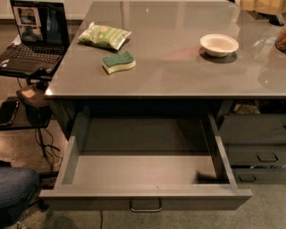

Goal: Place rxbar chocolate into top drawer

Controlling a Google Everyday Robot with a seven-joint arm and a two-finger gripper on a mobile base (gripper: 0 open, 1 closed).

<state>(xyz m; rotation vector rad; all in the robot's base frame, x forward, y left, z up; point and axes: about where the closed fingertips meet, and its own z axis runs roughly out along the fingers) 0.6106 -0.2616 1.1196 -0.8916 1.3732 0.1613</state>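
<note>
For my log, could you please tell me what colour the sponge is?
Sponge: green top, pale yellow underside; camera view. Gripper at the top-right edge.

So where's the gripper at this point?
In the camera view, the gripper shows only as a beige shape at the top right edge, over the far right of the table, beyond the white bowl.

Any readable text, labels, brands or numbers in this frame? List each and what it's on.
No legible text anywhere.
Green chip bag: print blurred, unreadable.
Laptop, screen and keys: too small to read.
Sponge, bowl, top drawer: no markings visible.
Gripper, cut off at the top right edge: no label visible.
</note>
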